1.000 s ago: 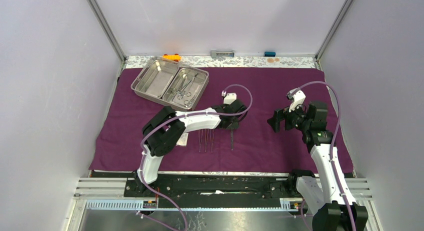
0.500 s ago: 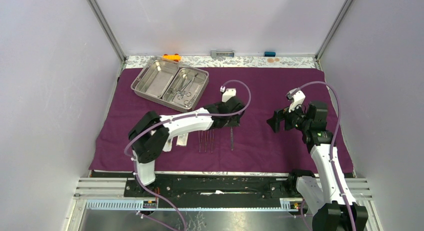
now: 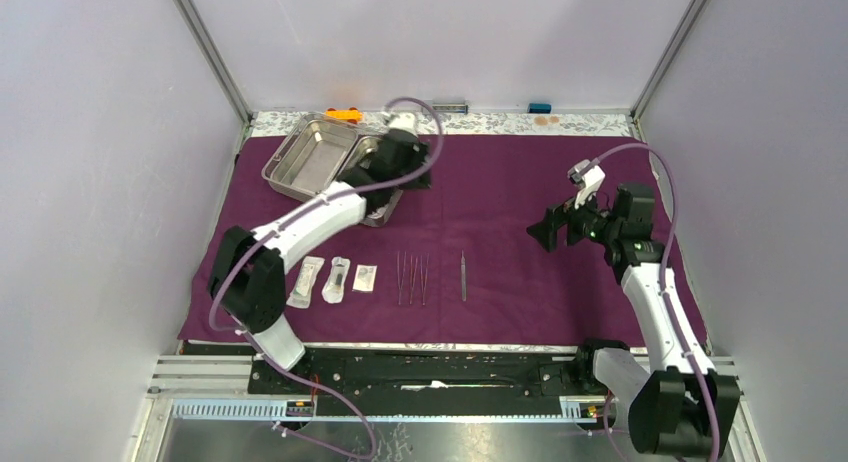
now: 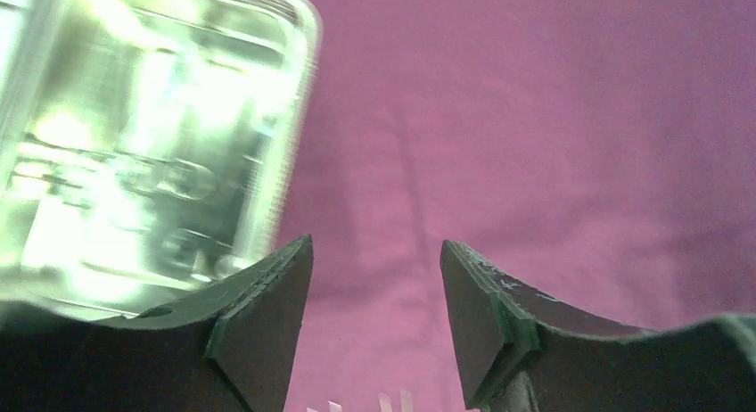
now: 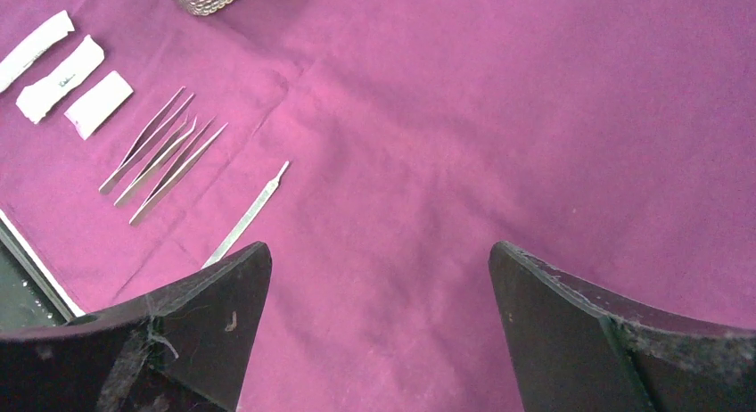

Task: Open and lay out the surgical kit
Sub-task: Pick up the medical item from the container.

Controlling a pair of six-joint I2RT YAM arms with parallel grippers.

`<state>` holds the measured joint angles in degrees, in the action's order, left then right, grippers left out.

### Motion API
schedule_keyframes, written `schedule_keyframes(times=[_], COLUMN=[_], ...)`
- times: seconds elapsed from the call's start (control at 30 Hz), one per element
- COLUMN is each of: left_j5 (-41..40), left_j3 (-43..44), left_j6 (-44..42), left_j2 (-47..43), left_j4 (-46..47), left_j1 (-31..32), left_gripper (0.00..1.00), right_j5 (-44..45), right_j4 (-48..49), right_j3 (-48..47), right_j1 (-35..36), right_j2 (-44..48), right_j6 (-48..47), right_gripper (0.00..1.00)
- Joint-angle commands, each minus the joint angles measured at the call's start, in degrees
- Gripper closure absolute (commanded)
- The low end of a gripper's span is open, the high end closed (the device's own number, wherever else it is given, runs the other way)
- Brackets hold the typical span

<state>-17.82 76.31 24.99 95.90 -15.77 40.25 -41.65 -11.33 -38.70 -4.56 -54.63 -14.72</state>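
Observation:
The dark purple cloth (image 3: 500, 172) lies spread flat over the table. The steel tray (image 3: 310, 160) stands at the back left. My left gripper (image 3: 412, 172) is open and empty over the tray's right end. In the left wrist view the gripper (image 4: 374, 251) has the blurred tray (image 4: 152, 135) at its left, with dim instrument shapes inside. Three white packets (image 3: 336, 279), three tweezers (image 3: 412, 279) and a thin steel tool (image 3: 463, 277) lie in a row near the front. My right gripper (image 3: 547, 232) is open and empty above bare cloth (image 5: 379, 256).
A small orange toy car (image 3: 344, 113), a grey item (image 3: 444, 107) and a blue item (image 3: 539, 107) sit on the patterned strip behind the cloth. The right wrist view shows the packets (image 5: 62, 78), tweezers (image 5: 160, 153) and thin tool (image 5: 245, 216) at its left.
My left arm has swung from the thin steel tool at the front middle back and left to the tray. The packets are now uncovered. The right gripper has barely moved.

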Motion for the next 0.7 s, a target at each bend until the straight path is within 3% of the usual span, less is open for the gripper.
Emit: schedule_keyframes(times=[0.0,0.27,0.5,0.67], left_j5=[10.17,17.15,25.31,28.21], left_j3=[-0.70,3.78,19.99,24.10], left_j6=[-12.17,-26.04,-27.27,-25.16], left_j2=[-5.59,-0.94,15.64,21.96], left_j4=[6.09,3.85,-10.03,-11.87], left_j1=[-12.20,-26.97,-36.69,-41.52], left_gripper=[0.38,0.34,0.32,0.31], right_j5=[-4.46,-6.64,-5.21,-5.36], right_j4=[5.21,8.21,5.53,3.60], right_j3=[-5.04,-5.64,-4.46,-4.46], right_j1=[0.03,2.41,6.10,6.10], right_j2=[-4.32,-11.61,-12.13,-13.23], right_j6=[-1.80,-4.02,-8.21,-9.87], right_gripper=[0.01,0.01,0.01,0.01])
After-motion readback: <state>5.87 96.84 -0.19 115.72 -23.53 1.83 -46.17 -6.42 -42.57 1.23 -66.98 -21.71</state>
